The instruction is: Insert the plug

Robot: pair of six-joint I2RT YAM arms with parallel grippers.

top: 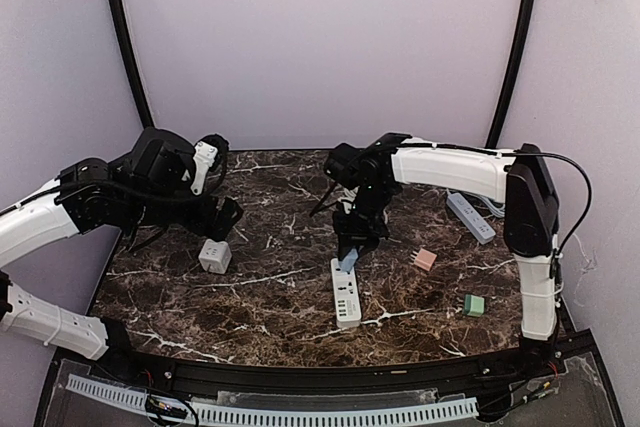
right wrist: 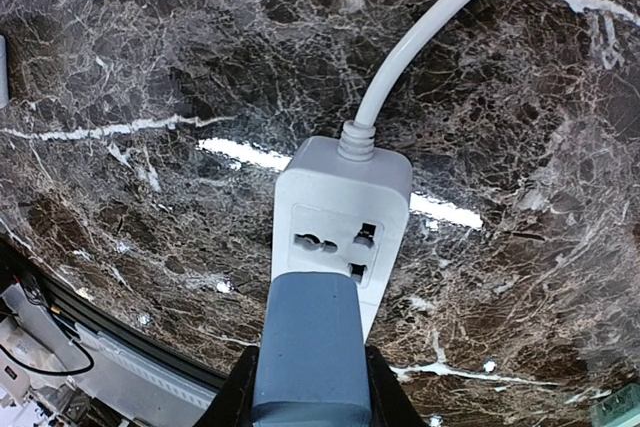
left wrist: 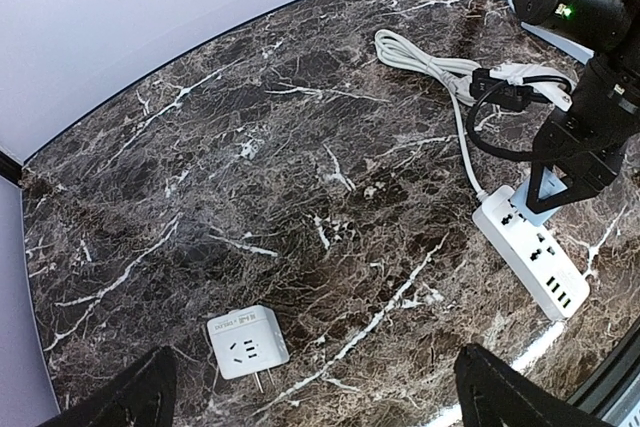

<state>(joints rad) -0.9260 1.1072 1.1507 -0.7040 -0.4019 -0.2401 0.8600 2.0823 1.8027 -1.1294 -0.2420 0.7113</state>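
Blue plug (right wrist: 310, 332), tight in right claw (right wrist: 312, 397), over power strip (right wrist: 340, 197) (left claw (left wrist: 320, 392) spread)

Robot lab booth: marble table (top: 180, 299), plain white backdrop (top: 320, 47).

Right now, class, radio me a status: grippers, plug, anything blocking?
Left gripper open, hovering near white cube adapter. Right gripper shut on blue plug, above white power strip. Cord-end socket unobstructed.
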